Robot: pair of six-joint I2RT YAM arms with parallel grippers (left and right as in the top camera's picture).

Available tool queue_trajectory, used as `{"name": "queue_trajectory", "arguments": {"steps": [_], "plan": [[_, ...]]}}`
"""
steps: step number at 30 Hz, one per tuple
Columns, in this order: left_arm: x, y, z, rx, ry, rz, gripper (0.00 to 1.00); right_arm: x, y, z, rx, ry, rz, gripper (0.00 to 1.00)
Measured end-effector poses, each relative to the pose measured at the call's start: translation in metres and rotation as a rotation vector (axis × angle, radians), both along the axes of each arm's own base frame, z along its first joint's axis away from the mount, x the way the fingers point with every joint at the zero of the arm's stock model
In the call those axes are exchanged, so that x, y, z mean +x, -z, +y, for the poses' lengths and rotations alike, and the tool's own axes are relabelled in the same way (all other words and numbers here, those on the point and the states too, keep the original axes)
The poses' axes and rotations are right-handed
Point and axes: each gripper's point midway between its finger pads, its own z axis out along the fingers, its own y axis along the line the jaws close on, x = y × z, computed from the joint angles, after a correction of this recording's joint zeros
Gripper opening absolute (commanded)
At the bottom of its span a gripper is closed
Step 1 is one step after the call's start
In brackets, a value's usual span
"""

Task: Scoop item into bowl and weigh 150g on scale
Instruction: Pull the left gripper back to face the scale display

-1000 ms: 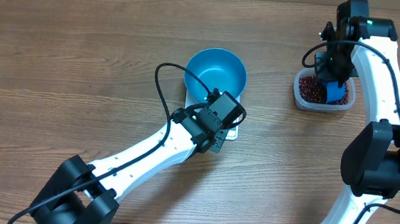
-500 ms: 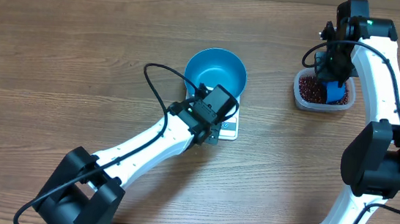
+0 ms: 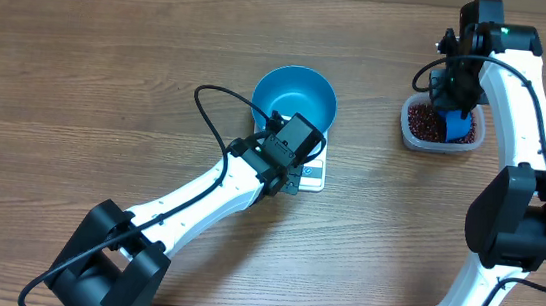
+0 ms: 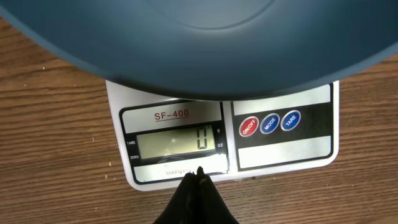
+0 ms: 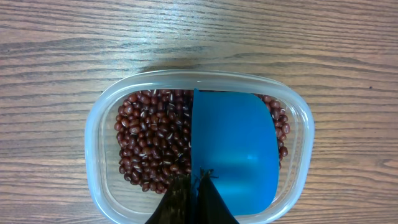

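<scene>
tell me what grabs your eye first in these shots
The bright-blue bowl, empty, sits on the white scale at mid-table, whose display reads zero, with the left tool shut at its front edge. At the far right, a clear tub of red-brown beans holds a blue scoop, gripped by the right tool.

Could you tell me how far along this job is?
Done: the empty bowl sits on the scale, display reading 0. In hand: the right gripper is shut on the scoop in the tub of beans; the left gripper, shut, is at the scale's front edge. Left: all scooping and weighing.
</scene>
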Motion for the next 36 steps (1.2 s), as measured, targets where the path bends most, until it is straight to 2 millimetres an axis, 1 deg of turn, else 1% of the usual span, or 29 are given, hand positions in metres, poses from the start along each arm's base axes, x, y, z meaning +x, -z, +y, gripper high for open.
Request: {"name": "queue_trajectory", "arguments": {"steps": [8,11,12,13,14,16,18,21,22,27,29,31,33,36], "plan": [[-0.002,0.001,-0.004,-0.024,0.006,0.016,0.04,0.0,0.0,0.0,0.0,0.0,0.0,0.04],[-0.002,0.0,-0.006,-0.033,0.009,0.017,0.07,0.0,0.0,0.0,0.0,0.0,0.0,0.04],[-0.001,0.0,-0.007,-0.038,0.01,0.012,0.12,0.0,0.0,0.0,0.0,0.0,-0.001,0.04],[-0.001,-0.001,-0.008,-0.042,0.01,0.01,0.28,0.0,0.0,0.0,0.0,0.0,0.0,0.04],[-0.001,-0.001,-0.009,-0.046,0.006,0.01,0.41,0.0,0.0,0.0,0.001,0.0,0.0,0.04],[-0.001,-0.001,-0.009,-0.049,0.001,0.011,0.47,0.0,0.0,0.0,0.0,0.0,0.0,0.04],[-0.001,-0.001,-0.009,-0.051,0.001,0.013,0.58,0.0,0.0,0.0,0.001,0.0,0.0,0.04],[-0.002,0.0,-0.009,-0.05,0.005,0.018,0.68,0.0,0.0,0.0,0.0,0.0,0.0,0.04],[-0.003,0.0,-0.008,-0.047,0.007,0.021,0.73,0.0,0.0,0.0,0.001,0.0,0.0,0.04],[-0.014,0.003,0.0,-0.002,0.026,0.069,0.79,0.0,0.0,0.0,0.001,0.0,0.0,0.04],[-0.019,0.0,0.004,0.02,0.031,0.093,0.82,0.0,0.0,0.0,0.001,0.0,0.0,0.04],[-0.022,-0.007,0.007,0.031,0.034,0.106,0.84,0.0,0.0,0.0,0.001,0.0,0.0,0.04],[-0.025,-0.019,0.009,0.037,0.041,0.109,0.86,0.0,0.0,0.0,0.001,0.0,0.0,0.04],[-0.031,-0.037,0.01,0.023,0.051,0.118,0.94,0.0,0.0,0.0,0.001,0.0,0.0,0.04]]}}
